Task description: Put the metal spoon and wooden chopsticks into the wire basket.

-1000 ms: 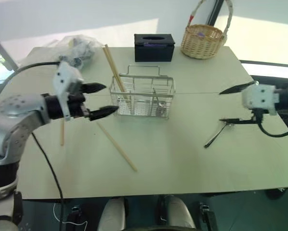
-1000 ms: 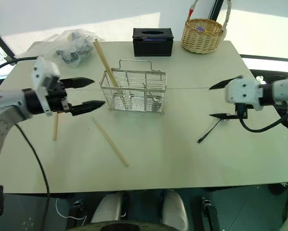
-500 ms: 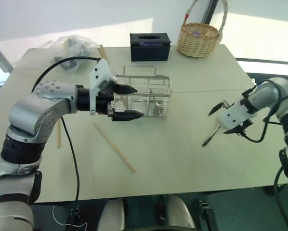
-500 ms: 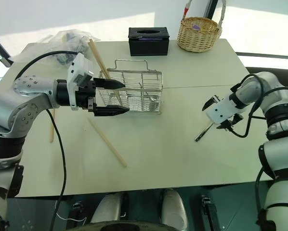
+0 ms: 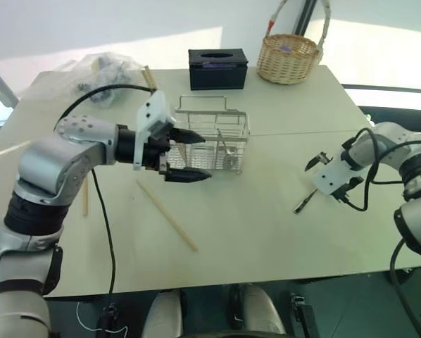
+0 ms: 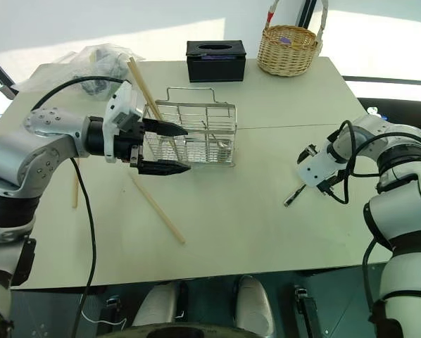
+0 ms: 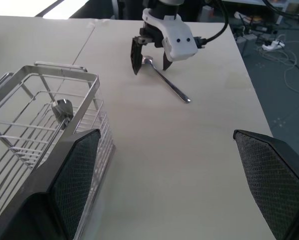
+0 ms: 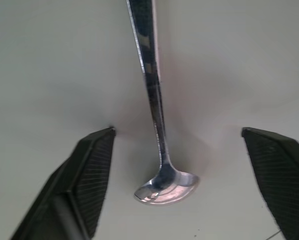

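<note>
Progress was partial. The wire basket (image 6: 193, 134) stood on the tabletop (image 6: 267, 232) and already held two of the wooden chopsticks (image 6: 148, 90), leaning out of its left end, plus a small metal utensil upright in the right-end compartment, its rounded end visible in the left wrist view. Two more chopsticks lay flat: one loose chopstick (image 6: 157, 208) in front of the basket, another stick (image 6: 75, 190) near the left edge, partly hidden by the arm. The metal spoon (image 8: 156, 107) also lay on the tabletop, well to the right of the basket, so spoon and both loose sticks were, by my judgement, yet to go in.

The right hand (image 7: 150, 52) pointed steeply down over the spoon's bowl end. In its wrist view its two fingers (image 8: 92, 170) stood apart on either side of the spoon, neither touching it, with the bowl between them and the handle running away from the hand. So that hand was open and straddling the spoon, gripping nothing.

The left hand (image 6: 164, 148) was at the basket's left front corner, fingers spread wide and empty. The basket's near wall sat beside one finger, and the loose chopstick lay just below and in front of this hand.
</note>
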